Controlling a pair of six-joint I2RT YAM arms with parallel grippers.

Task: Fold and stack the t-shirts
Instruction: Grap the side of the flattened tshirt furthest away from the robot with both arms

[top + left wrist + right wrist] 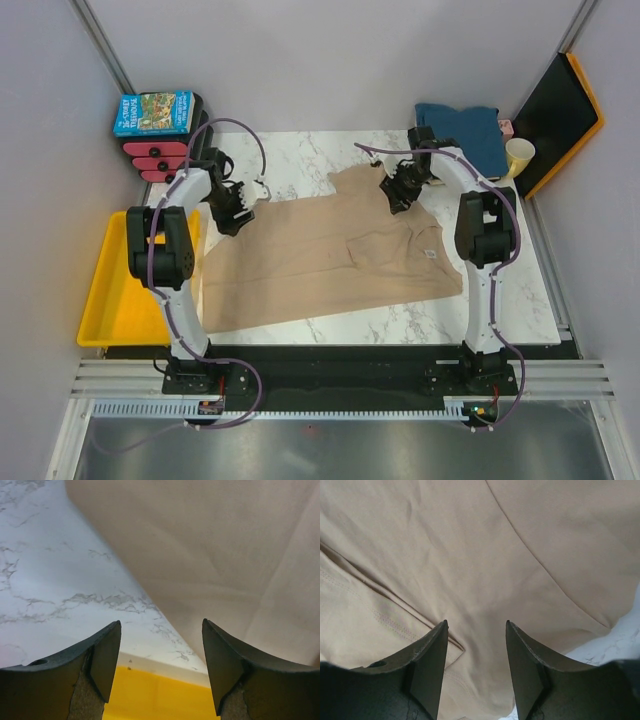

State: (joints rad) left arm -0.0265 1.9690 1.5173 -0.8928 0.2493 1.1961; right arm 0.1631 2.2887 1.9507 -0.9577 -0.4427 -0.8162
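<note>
A large tan t-shirt [320, 262] lies spread across the middle of the marble table [505, 300], its right part doubled over so that a small white label [431, 254] faces up; a teal-blue t-shirt [462, 132] lies folded at the far right corner. The tan cloth looks thin, light and limp: it creases softly, holds no shape of its own, and would probably sag and drag on the table if lifted at one point only. The firmest places to take hold appear to be the stitched hems and seams near a corner or an outer edge, pinched by both arms at once so that the panel rises evenly. The left gripper [161, 628] hangs over the shirt's left edge, beside the yellow tray [112, 300], its fingers [106, 655] spread with nothing between them. The right gripper [476, 625] hovers over the far right part of the shirt, its fingers [432, 662] likewise apart, pinching no cloth.
</note>
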